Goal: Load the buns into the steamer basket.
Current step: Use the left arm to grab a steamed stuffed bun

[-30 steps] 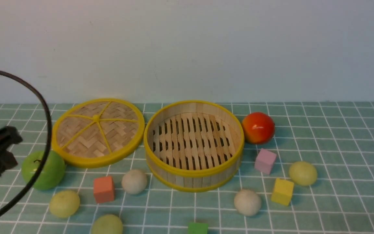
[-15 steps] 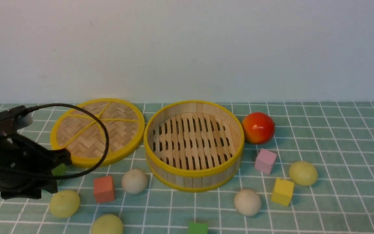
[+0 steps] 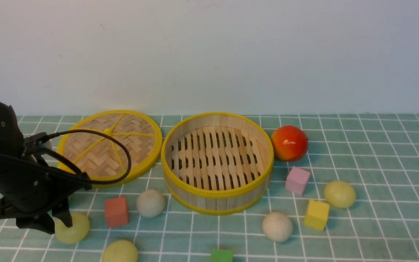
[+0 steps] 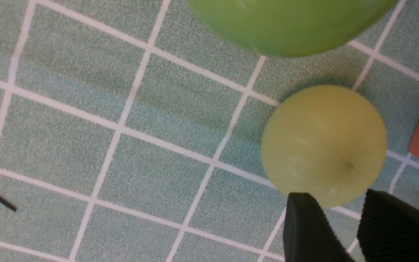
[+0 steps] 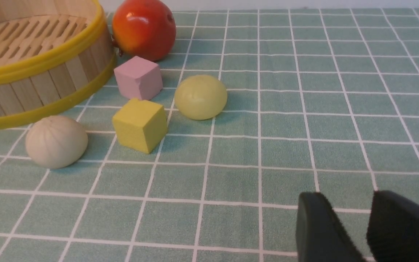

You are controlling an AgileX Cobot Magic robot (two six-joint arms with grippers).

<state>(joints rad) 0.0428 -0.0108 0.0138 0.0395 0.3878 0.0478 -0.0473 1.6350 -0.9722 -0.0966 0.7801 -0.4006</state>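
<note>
Left pincer [image 3: 58, 222], part open, has dropped beside one of five buns [image 3: 73, 228].

A green-tiled surface [image 3: 376, 153] is seen, on which rest the steamer basket [image 3: 217, 193], a woven lid [image 3: 110, 147], five buns [image 3: 276, 226], a red-orange fruit [image 3: 289, 143], a green apple [image 4: 289, 25] and coloured cubes [image 3: 316, 214].

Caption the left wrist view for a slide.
Left gripper poised over a yellow-green bun, green apple just beyond.
</note>
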